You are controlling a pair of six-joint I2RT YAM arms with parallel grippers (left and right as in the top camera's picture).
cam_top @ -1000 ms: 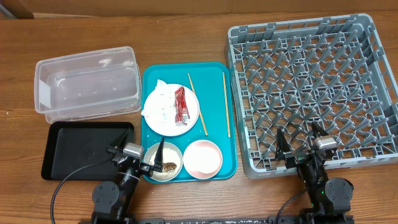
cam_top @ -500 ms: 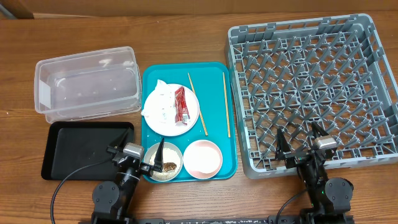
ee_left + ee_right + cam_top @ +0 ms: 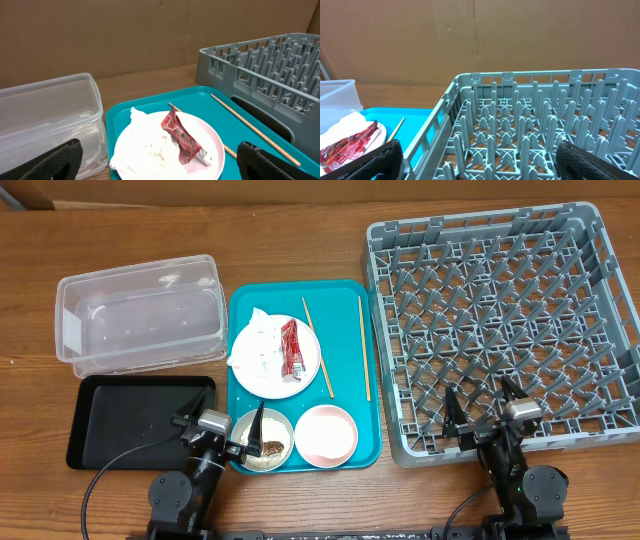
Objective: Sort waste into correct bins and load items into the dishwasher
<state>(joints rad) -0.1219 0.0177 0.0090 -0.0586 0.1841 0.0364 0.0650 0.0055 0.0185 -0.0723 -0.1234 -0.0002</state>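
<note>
On the teal tray, a pale plate (image 3: 308, 365) holds a crumpled white napkin (image 3: 258, 345) and a red foil wrapper (image 3: 292, 350). Two chopsticks (image 3: 317, 348) lie right of it. A white bowl (image 3: 264, 440) with rice and brown scraps and a pink bowl (image 3: 326, 435) sit at the tray's front. My left gripper (image 3: 222, 430) is open and empty over the white bowl's left edge; its view shows the plate (image 3: 212, 142) and wrapper (image 3: 182, 137) ahead. My right gripper (image 3: 483, 415) is open and empty over the grey dish rack's (image 3: 505, 320) front edge.
A clear tub (image 3: 140, 312) stands at the back left, with a black tray (image 3: 130, 420) in front of it. The teal tray (image 3: 300, 295) lies between them and the rack. A cardboard wall (image 3: 150, 35) stands behind the table.
</note>
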